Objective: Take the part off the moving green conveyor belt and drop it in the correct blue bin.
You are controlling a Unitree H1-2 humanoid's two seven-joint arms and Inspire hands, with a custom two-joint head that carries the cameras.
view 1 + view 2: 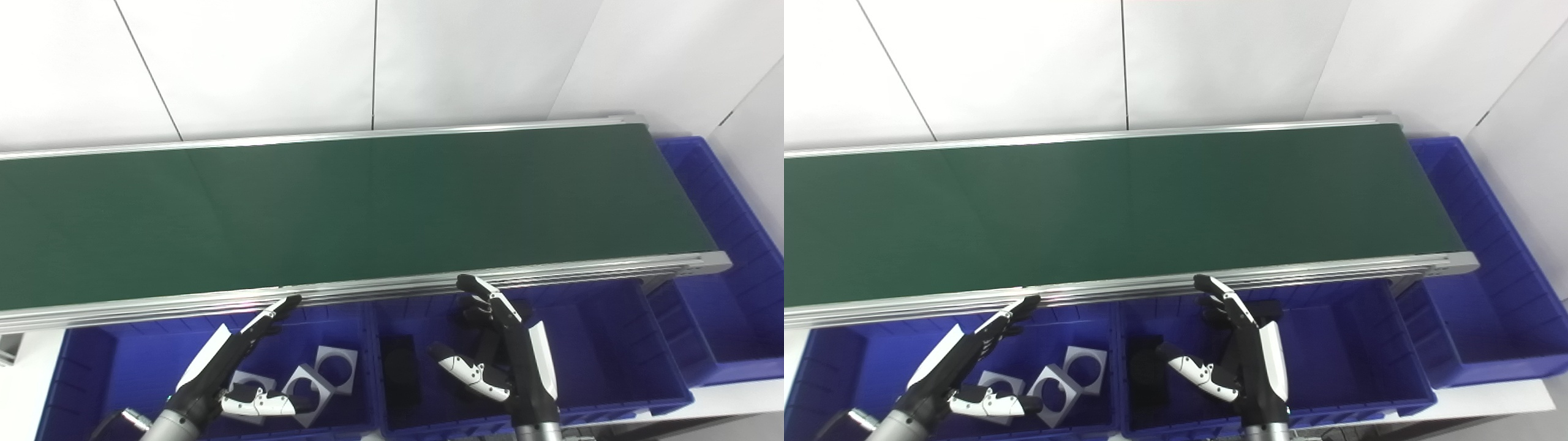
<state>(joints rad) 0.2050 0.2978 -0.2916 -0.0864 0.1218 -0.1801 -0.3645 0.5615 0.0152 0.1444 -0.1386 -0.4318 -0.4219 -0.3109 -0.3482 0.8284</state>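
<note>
Bright, even, diffuse light fills the scene, leaving the white wall panels [478,55] close to washed out with little texture. The green conveyor belt [367,208] reads dark and matte, with only a faint lighter sheen across its middle. Thin glare runs along the near aluminium rail [392,285] and the far rail [1090,136]. Shadows are soft: the near rail darkens the far part of the blue bins [588,343], where black parts are hard to make out. Focus is fairly sharp overall, slightly grainy. The long rails bow gently, a mild wide-angle distortion toward the edges.
</note>
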